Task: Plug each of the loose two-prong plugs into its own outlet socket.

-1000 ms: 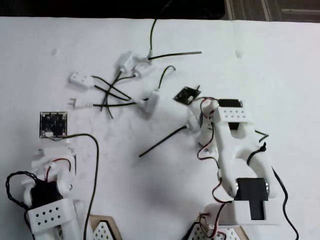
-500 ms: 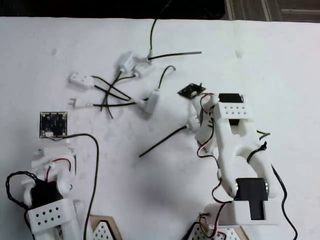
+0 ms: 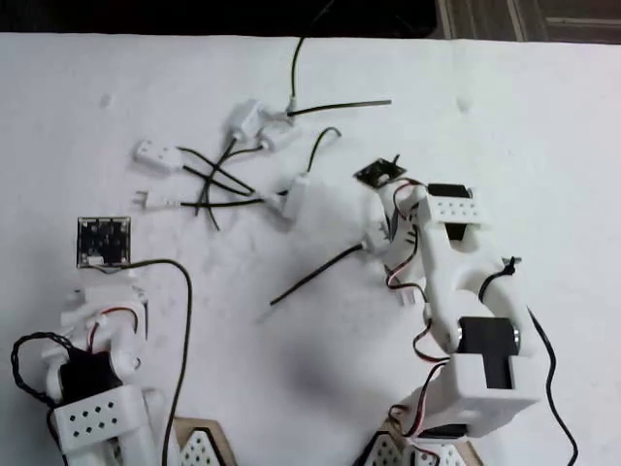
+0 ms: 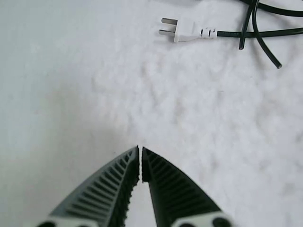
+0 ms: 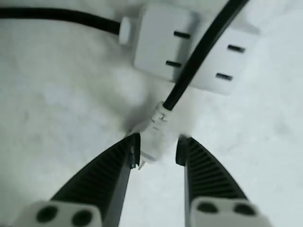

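Note:
My right gripper (image 5: 156, 139) is open over a white two-prong plug (image 5: 155, 132) low over the table. Its black cord (image 5: 199, 56) runs across a white outlet block (image 5: 156, 45) with two pairs of slots just beyond the fingertips. From above, the right gripper (image 3: 375, 233) sits mid-table and the outlet block's cord (image 3: 310, 277) trails toward the front left. Another loose white plug (image 4: 187, 29) lies ahead of my shut left gripper (image 4: 141, 150), well apart from it. The same plug (image 3: 146, 201) is at the left of the cable tangle.
A tangle of black cords (image 3: 218, 180) with several white outlet blocks and plugs, among them one block (image 3: 157, 153) and another (image 3: 247, 118), lies at the back left. The left arm (image 3: 92, 374) rests at the front left corner. The table's far edge (image 3: 194, 35) meets a dark floor.
The right arm's wrist has shifted slightly right and toward the back while its elbow has also moved back. The outlet block's cord has barely moved. The left arm is still.

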Tool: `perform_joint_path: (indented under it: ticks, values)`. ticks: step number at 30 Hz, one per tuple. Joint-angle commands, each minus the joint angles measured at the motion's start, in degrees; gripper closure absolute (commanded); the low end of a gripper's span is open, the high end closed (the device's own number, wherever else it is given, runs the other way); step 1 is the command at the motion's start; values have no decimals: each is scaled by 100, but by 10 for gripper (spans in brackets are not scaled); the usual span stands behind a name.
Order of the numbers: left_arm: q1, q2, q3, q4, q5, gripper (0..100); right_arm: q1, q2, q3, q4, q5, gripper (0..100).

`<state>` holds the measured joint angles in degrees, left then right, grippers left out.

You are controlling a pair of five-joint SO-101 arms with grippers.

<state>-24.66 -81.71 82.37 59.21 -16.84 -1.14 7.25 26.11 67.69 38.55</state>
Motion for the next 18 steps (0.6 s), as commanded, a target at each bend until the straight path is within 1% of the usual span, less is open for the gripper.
perform_joint_path:
  ticks: [1, 5, 11, 13, 17, 18]
  values:
    - [40, -40, -35, -123, -79, 962, -119, 92, -114, -145, -325, 856]
    - [40, -40, -26, -123, -79, 962, -312, 242, -114, -145, -413, 858]
    - [40, -40, -26, -123, -79, 962, -338, 488, -114, -145, -413, 858]
    - [40, -40, -26, -123, -79, 962, -347, 479, -114, -145, -413, 885]
    - [40, -40, -26, -123, -79, 962, -391, 426, -290, -101, -422, 985]
    - [40, -40, -26, -123, -79, 962, -409, 426, -334, -40, -422, 981]
